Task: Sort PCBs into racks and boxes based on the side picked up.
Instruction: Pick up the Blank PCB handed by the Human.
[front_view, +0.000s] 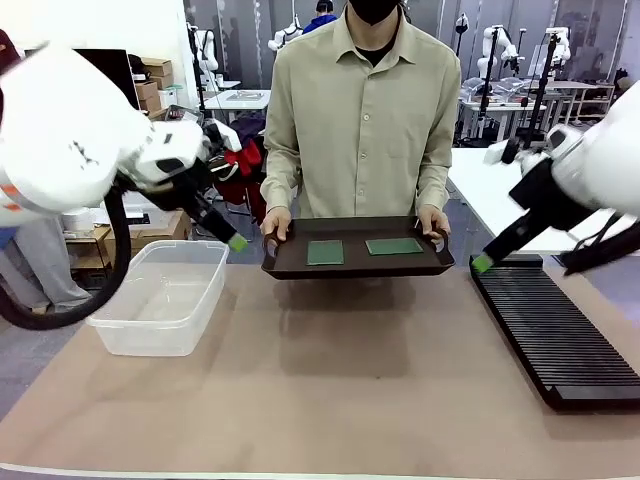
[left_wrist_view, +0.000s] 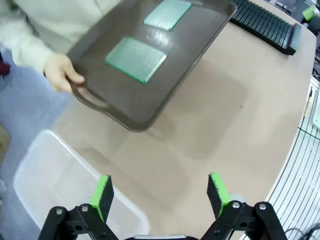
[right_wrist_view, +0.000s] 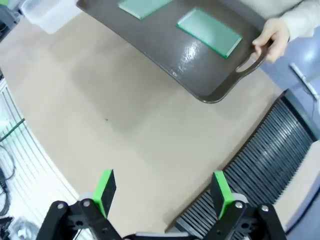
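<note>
Nothing is sorted yet, as we judge it. The left board (front_view: 325, 252) and the right board (front_view: 393, 246) lie flat on the tray (front_view: 355, 271), one on each side of its middle, apart from each other and clear of its rim. The person's hands (front_view: 277, 224) hold the tray by its end handles above the table's (front_view: 330, 380) far edge. The rack (front_view: 555, 330) along the right edge has no board in its slots, and the tub (front_view: 160, 300) near the left edge holds nothing.

The left gripper (left_wrist_view: 160, 192) hangs by the tub's far corner and the right gripper (right_wrist_view: 162, 192) by the rack's far end. Both are spread wide and carry nothing. The tabletop between them gives free room. We expect the tray's raised rim and the hands at its ends to narrow each approach.
</note>
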